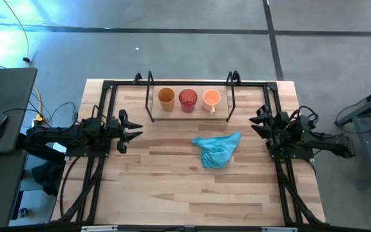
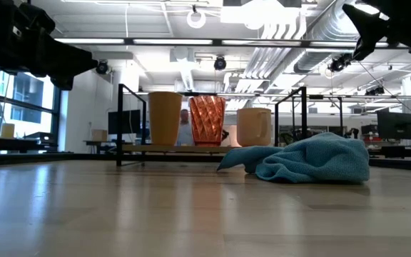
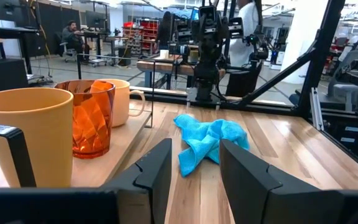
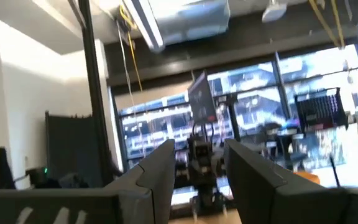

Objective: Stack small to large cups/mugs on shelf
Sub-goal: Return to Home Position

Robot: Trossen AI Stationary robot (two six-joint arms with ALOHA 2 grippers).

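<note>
On the shelf [image 1: 198, 115], 3 cups [image 1: 188, 100] side by side; left gripper [image 1: 134, 129] and right gripper [image 1: 255, 124] seemingly spread, empty, well apart.

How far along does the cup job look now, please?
Done: the yellow-orange cup, red ribbed cup and light orange mug stand in a row on the shelf. In hand: nothing; the left gripper and right gripper are open and empty, off to either side. Left: stacking the cups.

Bright ceiling strips [image 2: 163, 41] light the room evenly, and the tabletop [image 2: 155, 207] carries a soft sheen. Bluish glare pools on the floor [image 1: 5, 38] at ten o'clock; windows [image 4: 328, 81] blaze white at nine o'clock.
</note>
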